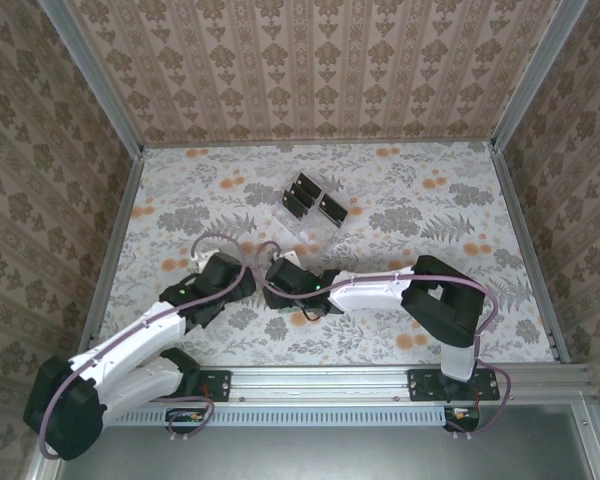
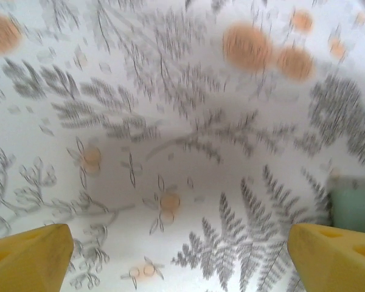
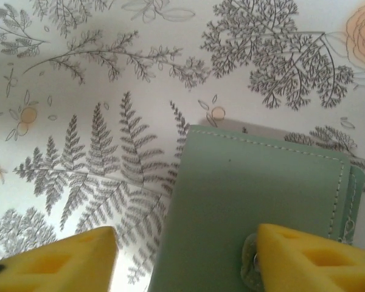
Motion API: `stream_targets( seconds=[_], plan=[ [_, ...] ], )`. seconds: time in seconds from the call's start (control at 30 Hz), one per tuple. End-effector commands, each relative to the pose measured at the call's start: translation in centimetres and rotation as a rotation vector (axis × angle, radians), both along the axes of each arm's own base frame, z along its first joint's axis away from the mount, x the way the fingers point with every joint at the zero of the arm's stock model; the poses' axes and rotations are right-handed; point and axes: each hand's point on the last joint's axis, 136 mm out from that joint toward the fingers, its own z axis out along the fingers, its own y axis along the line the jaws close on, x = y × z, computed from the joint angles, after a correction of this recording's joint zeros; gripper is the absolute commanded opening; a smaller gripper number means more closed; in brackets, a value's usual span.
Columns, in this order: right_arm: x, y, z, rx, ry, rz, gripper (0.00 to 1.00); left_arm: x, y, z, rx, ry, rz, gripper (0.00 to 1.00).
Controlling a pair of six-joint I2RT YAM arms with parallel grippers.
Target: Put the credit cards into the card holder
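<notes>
The card holder (image 3: 255, 201), a sage-green wallet with pale stitching, lies flat and closed on the floral table. My right gripper (image 3: 182, 243) stands open over its left edge. One yellow fingertip (image 3: 304, 255) rests above the wallet's snap tab and the other is over bare table. The wallet's edge (image 2: 354, 207) also shows at the right of the left wrist view. My left gripper (image 2: 179, 243) is open with nothing between its fingers, low over the cloth. The credit cards (image 1: 313, 200), several black ones, stand in a clear rack behind both grippers (image 1: 242, 278), (image 1: 278, 275).
Metal rails (image 1: 520, 240) and patterned walls box in the table on three sides. The clear rack (image 1: 302, 222) stands mid-table, a short way beyond the two grippers, which sit close together left of centre.
</notes>
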Motion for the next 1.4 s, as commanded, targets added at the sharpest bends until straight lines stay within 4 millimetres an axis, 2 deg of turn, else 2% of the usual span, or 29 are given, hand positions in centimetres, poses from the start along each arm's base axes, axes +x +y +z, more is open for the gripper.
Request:
stream_targets(
  seconds=[0.0, 0.1, 0.2, 0.33, 0.37, 0.43, 0.57, 0.63, 0.67, 0.7, 0.83, 1.03, 1.17, 1.37],
  plan=[
    [-0.2, -1.2, 4.2, -0.009, 0.026, 0.045, 0.78, 1.6, 0.7, 3.2, 0.003, -0.06, -0.012, 1.0],
    [1.0, -2.9, 7.2, 0.033, -0.005, 0.01, 0.81, 2.9, 1.8, 4.9, -0.004, -0.091, 0.015, 1.0],
    [2.0, -5.9, 9.4, 0.058, -0.03, -0.042, 0.83, 4.1, 3.2, 6.2, 0.003, -0.116, 0.051, 1.0],
    [3.7, -11.3, 11.6, 0.07, -0.074, -0.145, 0.84, 5.6, 4.8, 7.5, 0.041, -0.152, 0.079, 1.0],
    [4.2, -12.7, 11.6, 0.061, -0.073, -0.172, 0.84, 6.0, 5.1, 7.8, 0.05, -0.161, 0.085, 1.0],
    [4.9, -15.7, 13.2, 0.075, -0.097, -0.234, 0.84, 6.7, 5.8, 8.3, 0.065, -0.179, 0.1, 1.0],
    [6.1, -21.0, 14.4, 0.066, -0.117, -0.349, 0.85, 8.1, 7.1, 8.4, 0.082, -0.207, 0.127, 1.0],
    [6.6, -23.8, 14.9, 0.058, -0.131, -0.419, 0.9, 9.0, 7.4, 8.6, 0.109, -0.255, 0.116, 1.0],
    [6.8, -24.9, 15.1, 0.055, -0.139, -0.445, 0.9, 9.3, 7.6, 8.7, 0.123, -0.28, 0.114, 1.0],
    [7.0, -26.3, 15.3, 0.048, -0.149, -0.481, 1.0, 9.7, 7.7, 8.9, 0.143, -0.312, 0.103, 1.0],
    [7.6, -31.6, 15.4, 0.004, -0.18, -0.633, 1.0, 10.6, 8.5, 9.5, 0.222, -0.412, 0.084, 1.0],
    [8.1, -37.9, 14.8, -0.062, -0.25, -0.817, 1.0, 11.6, 10.2, 9.2, 0.347, -0.463, 0.086, 1.0],
    [8.4, -40.4, 13.9, -0.11, -0.32, -0.883, 1.0, 11.9, 11.5, 7.5, 0.382, -0.425, 0.102, 1.0],
    [8.3, -43.1, 12.2, -0.172, -0.393, -0.953, 1.0, 10.9, 12.0, 5.2, 0.448, -0.407, 0.071, 1.0]
  ],
)
